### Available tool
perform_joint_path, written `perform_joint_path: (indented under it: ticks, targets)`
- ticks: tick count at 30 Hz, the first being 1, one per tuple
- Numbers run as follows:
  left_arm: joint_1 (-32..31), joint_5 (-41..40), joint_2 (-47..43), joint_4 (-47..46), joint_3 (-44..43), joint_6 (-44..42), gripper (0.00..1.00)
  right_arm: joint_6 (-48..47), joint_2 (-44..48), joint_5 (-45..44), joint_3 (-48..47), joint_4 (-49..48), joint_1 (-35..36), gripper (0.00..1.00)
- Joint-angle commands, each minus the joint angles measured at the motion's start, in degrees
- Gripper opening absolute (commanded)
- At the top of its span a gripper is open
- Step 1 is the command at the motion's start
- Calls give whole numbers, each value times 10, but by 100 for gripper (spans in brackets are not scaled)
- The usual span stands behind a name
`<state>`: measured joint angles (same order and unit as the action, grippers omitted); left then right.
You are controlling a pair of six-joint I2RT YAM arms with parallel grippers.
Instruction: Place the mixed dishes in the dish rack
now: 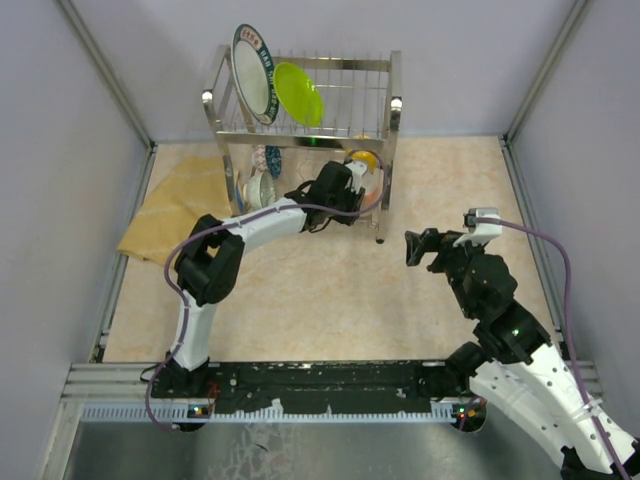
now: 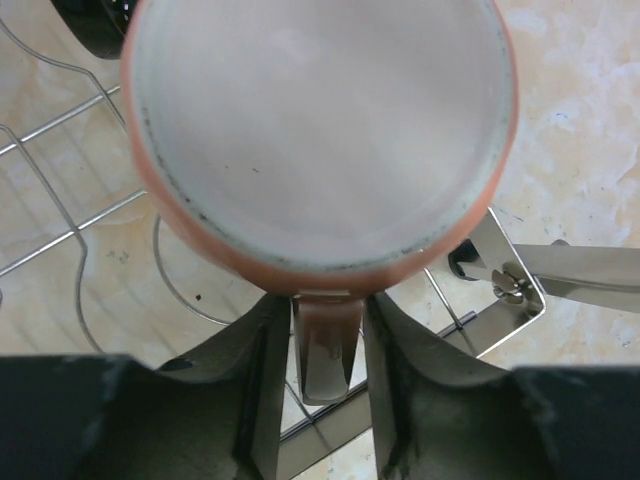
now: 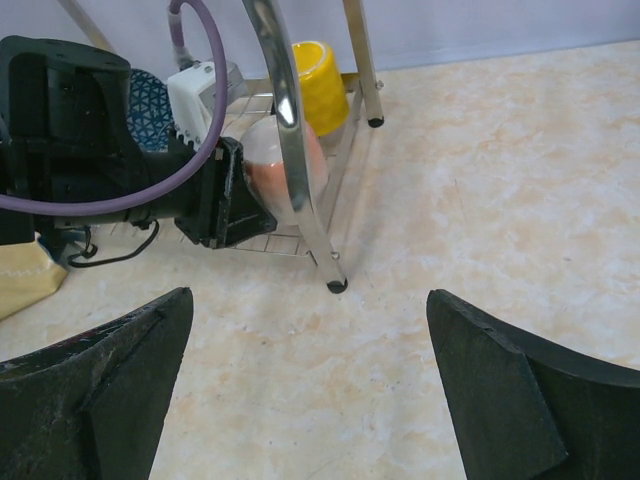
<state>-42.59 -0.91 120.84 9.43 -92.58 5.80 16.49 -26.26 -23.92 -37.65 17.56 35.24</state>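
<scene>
"Pink ceramic sits between the left fingers (image 2: 255,385). They are opening around the handle of the pale pink mug (image 2: 320,130), one on each side."

"And where is that mug?"

"Inside the lower tier of the dish rack (image 1: 396,110), at its right end. Its round face fills the left wrist view, with shelf wires showing beneath it. Whether it rests on them cannot be told."

"What stands near it?"

"The yellow mug (image 1: 362,158) is just behind it, and the blue patterned bowl (image 1: 272,160) is further left on the same tier. On the top tier, the white plate with dark patterned rim (image 1: 252,75) and the lime-green plate (image 1: 298,93) stand on edge in the slots, side by side."

"And the right fingers (image 3: 110,390)?"

"Spread wide, holding nothing, above the desk (image 1: 330,300). They are to the right of the rack's right front leg and apart from it. The yellow patterned cloth (image 1: 175,215) lies on the desk left of the rack."
</scene>
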Motion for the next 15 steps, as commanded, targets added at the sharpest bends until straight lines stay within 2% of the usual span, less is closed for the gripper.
perform_joint_path:
  ticks: [1,6,10,15]
  targets:
    - [-8,8,-38,-45,18,14,44,-12,-4,3,-20,-26,4,100]
    - [-9,5,-63,-54,36,29,51,-8,-4,9,-15,-29,4,100]
    - [-9,-17,-95,-67,56,34,65,-4,-2,17,-7,-30,4,100]
    - [-9,-39,-125,-74,75,33,75,1,-2,25,0,-33,4,100]
